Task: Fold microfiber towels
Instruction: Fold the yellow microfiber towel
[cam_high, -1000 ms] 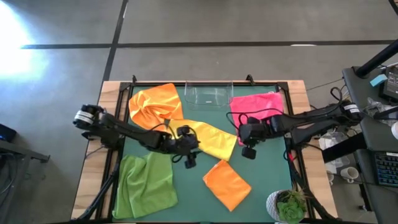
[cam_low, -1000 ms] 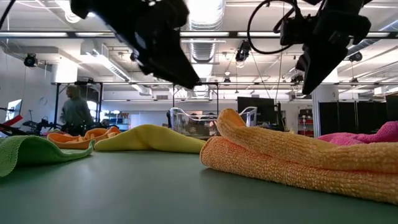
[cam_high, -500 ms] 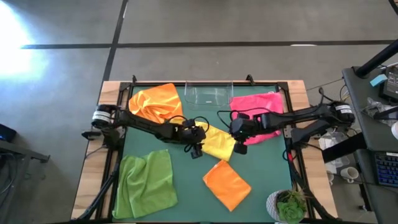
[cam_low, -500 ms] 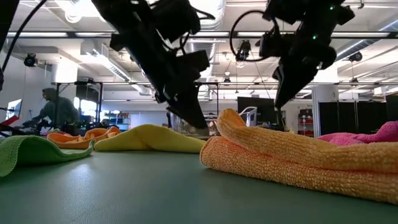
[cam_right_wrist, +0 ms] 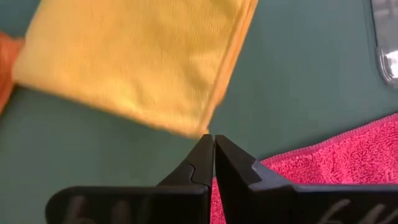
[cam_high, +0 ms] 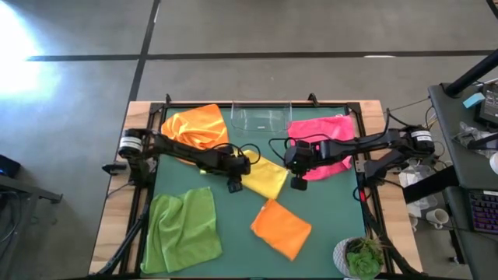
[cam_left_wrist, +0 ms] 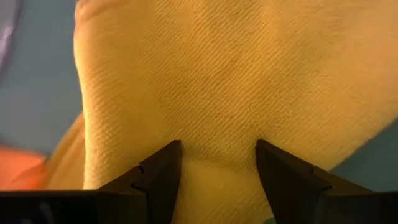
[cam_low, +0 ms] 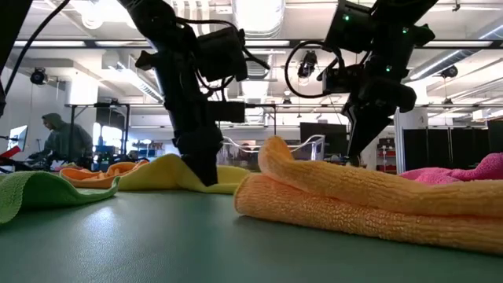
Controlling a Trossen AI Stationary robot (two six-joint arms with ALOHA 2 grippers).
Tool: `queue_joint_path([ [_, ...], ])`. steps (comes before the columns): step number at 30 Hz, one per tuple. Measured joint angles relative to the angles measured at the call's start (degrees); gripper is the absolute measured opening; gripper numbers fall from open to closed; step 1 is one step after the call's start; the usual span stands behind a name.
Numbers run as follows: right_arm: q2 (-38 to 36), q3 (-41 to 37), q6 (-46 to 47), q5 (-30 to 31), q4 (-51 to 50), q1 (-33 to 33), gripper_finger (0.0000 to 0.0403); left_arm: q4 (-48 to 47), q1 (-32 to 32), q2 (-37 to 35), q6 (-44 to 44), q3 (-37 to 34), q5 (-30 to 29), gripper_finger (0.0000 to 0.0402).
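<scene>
I had the left gripper (cam_high: 234, 173) down on the yellow towel (cam_high: 263, 176) near the middle of the table (cam_high: 342, 225), its fingers (cam_left_wrist: 163, 171) partly open with the cloth between them, though I could not tell whether they pinched it. The right gripper (cam_high: 294, 173) hung just beside the towel's other edge, jaws pressed together on nothing. One orange towel (cam_high: 194, 126) lay crumpled at the far left corner, the pink towel (cam_high: 323, 128) toward the far right, beside the clear bin (cam_high: 260, 120). The green towel (cam_high: 181, 231) lay at the near left corner, the folded orange towel (cam_high: 282, 228) near the front edge.
</scene>
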Motion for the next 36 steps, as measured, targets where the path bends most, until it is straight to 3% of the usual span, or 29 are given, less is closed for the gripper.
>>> queue_joint_path([
  [10,-0.33,0.00,-2.49,-0.09,-0.13,0.04,0.0009,-7.94,3.61,-1.59,0.82,-0.31,-4.87,0.0192],
  [22,-0.38,0.04,-8.95,-1.07,0.56,0.09,0.0019,-7.71,0.06,-8.32,2.02,2.94,0.70,0.0192],
  [26,-0.42,0.07,-8.94,-1.09,2.55,0.09,0.0043,-0.83,-2.53,-9.16,2.47,3.72,1.26,0.0192],
  [30,-0.42,0.28,-8.92,-1.07,3.02,-0.07,0.0074,9.09,-5.03,-7.57,8.95,3.39,3.96,0.0192],
  [36,-0.40,0.42,-8.57,-1.02,2.98,-0.37,0.0106,14.96,-6.47,-3.05,12.56,3.30,4.03,0.0192],
])
